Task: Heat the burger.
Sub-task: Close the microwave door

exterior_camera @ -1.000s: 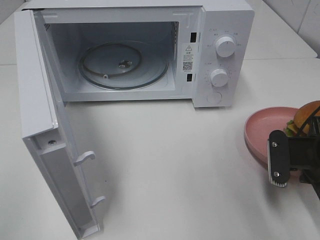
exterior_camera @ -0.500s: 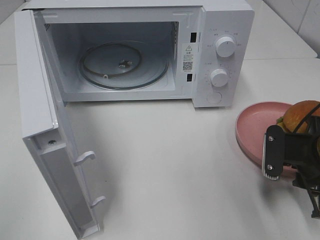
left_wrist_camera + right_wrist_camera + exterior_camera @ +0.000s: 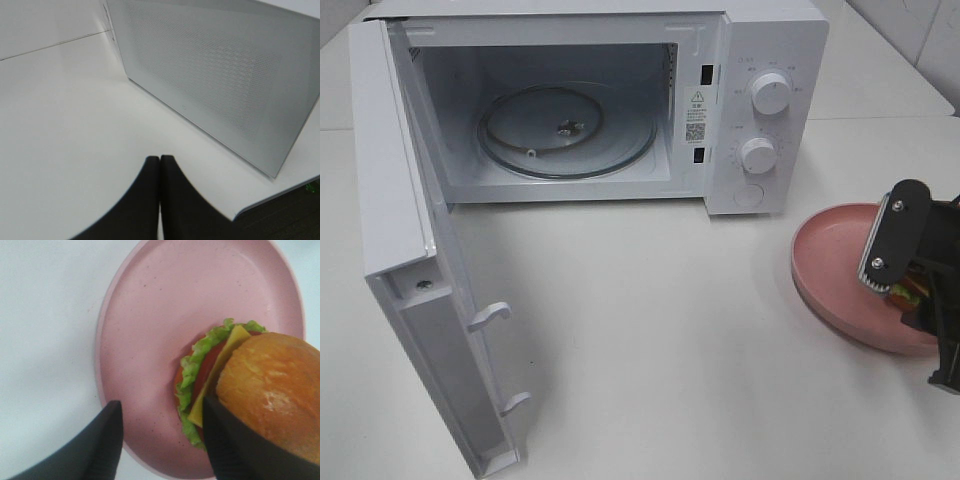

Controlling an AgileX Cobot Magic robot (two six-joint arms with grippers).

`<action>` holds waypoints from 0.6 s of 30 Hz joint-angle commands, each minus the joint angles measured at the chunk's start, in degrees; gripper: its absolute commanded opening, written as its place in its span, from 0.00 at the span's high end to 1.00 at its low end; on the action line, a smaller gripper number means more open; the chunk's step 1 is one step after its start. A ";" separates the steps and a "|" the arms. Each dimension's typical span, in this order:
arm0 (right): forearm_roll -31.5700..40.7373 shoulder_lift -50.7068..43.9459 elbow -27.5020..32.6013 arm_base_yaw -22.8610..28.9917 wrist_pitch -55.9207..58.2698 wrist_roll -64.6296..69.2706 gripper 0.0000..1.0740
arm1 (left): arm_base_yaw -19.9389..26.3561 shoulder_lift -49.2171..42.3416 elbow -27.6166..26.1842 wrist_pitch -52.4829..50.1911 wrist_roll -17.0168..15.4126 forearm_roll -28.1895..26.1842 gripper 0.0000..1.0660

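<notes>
I see bare table stretching toward ten o'clock; my right gripper hangs spread over the plate, burger touching one finger.

A warning triangle and QR code label on the microwave's front frame; its wording is illegible.

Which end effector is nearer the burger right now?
Right. The right end effector hangs just over the burger on the pink plate, jaws apart. The left end effector, jaws together, faces the microwave door, with no burger in its view.
</notes>
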 commanded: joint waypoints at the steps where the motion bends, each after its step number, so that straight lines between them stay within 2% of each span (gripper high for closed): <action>1: 3.15 -2.52 -0.29 -0.11 0.92 0.57 0.54 | 0.06 -1.09 0.11 -0.74 -0.11 -0.06 1.00; 4: 6.07 -4.07 -0.29 -0.11 1.60 0.57 0.53 | 0.06 -1.09 0.11 -0.74 -0.11 -0.06 1.00; 5: 11.06 -5.96 -0.29 -0.11 1.83 0.86 0.52 | 0.06 -1.09 0.11 -0.74 -0.11 -0.06 1.00; 6: 11.06 -5.96 -0.29 -0.11 1.83 0.86 0.52 | 0.06 -1.09 0.11 -0.74 -0.11 -0.06 1.00; 8: 12.95 -6.53 -0.29 -0.11 1.72 0.86 0.49 | 0.06 -1.09 0.11 -0.74 -0.11 -0.06 1.00; 9: 18.16 -8.42 -0.74 -0.11 2.35 2.46 0.43 | 0.06 -1.09 0.11 -0.74 -0.11 -0.06 1.00; 10: 18.16 -8.42 -0.74 -0.11 2.35 2.46 0.43 | 0.06 -1.09 0.11 -0.74 -0.11 -0.06 1.00; 12: 25.21 -9.05 -4.13 -0.11 8.19 9.51 0.35 | 0.06 -1.09 0.11 -0.74 -0.11 -0.06 1.00; 15: 26.41 -9.05 -5.27 -0.11 10.49 12.15 0.34 | 0.06 -1.09 0.11 -0.74 -0.11 -0.06 1.00; 16: 29.11 -9.05 -8.65 -0.11 17.25 18.11 0.31 | 0.06 -1.09 0.11 -0.74 -0.11 -0.06 1.00; 18: 29.85 -9.05 -10.03 -0.11 20.11 18.62 0.31 | 0.06 -1.09 0.11 -0.74 -0.17 -0.06 1.00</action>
